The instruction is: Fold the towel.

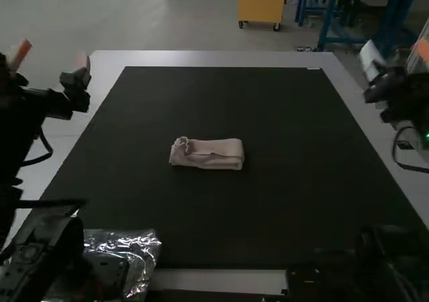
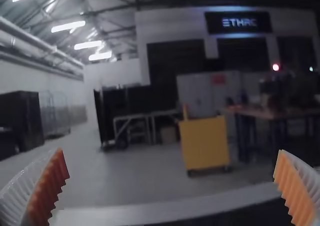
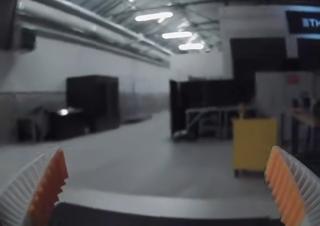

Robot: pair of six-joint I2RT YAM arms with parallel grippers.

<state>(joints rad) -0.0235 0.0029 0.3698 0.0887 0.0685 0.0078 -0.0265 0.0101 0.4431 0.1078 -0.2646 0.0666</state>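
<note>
The pale pink towel (image 1: 208,154) lies near the middle of the dark mat, folded into a narrow, flat strip with a small curled bit at its left end. My left gripper (image 1: 52,59) is raised at the table's left edge, well away from the towel. In its own wrist view, the left gripper (image 2: 172,186) stands wide open with nothing between the orange pads. Over the table's right edge is my right gripper (image 1: 397,55), also far from the towel. The right wrist view has the right gripper (image 3: 166,183) wide open, holding nothing.
A dark mat (image 1: 288,201) covers most of the pale table (image 1: 208,59). Shiny crumpled plastic packaging (image 1: 137,248) lies at the near left, beside the left arm's base. The right arm's base stands at the near right.
</note>
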